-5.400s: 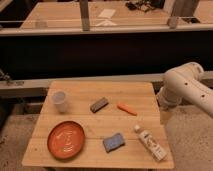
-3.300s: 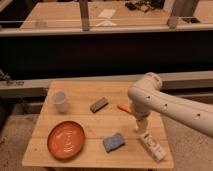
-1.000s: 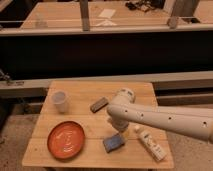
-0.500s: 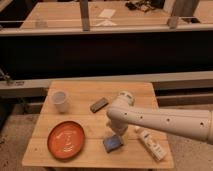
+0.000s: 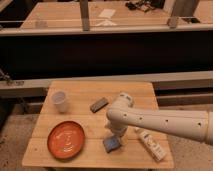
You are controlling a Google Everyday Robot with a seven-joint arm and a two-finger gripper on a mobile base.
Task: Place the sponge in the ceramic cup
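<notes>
The blue sponge (image 5: 112, 144) lies flat on the wooden table (image 5: 130, 90), near its front edge and right of the orange plate. My gripper (image 5: 116, 134) reaches down from the white arm (image 5: 160, 121) and sits directly over the sponge's far end, covering part of it. The whitish ceramic cup (image 5: 59, 100) stands upright at the table's back left, well away from the gripper.
An orange plate (image 5: 66, 139) sits at the front left. A dark grey-brown block (image 5: 99, 104) lies mid-table behind the arm. A white bottle (image 5: 151, 145) lies on its side at the front right. A dark counter runs behind the table.
The arm has swung in from the right across the table and dropped down over the sponge. The sponge, cup and plate stay where they were.
</notes>
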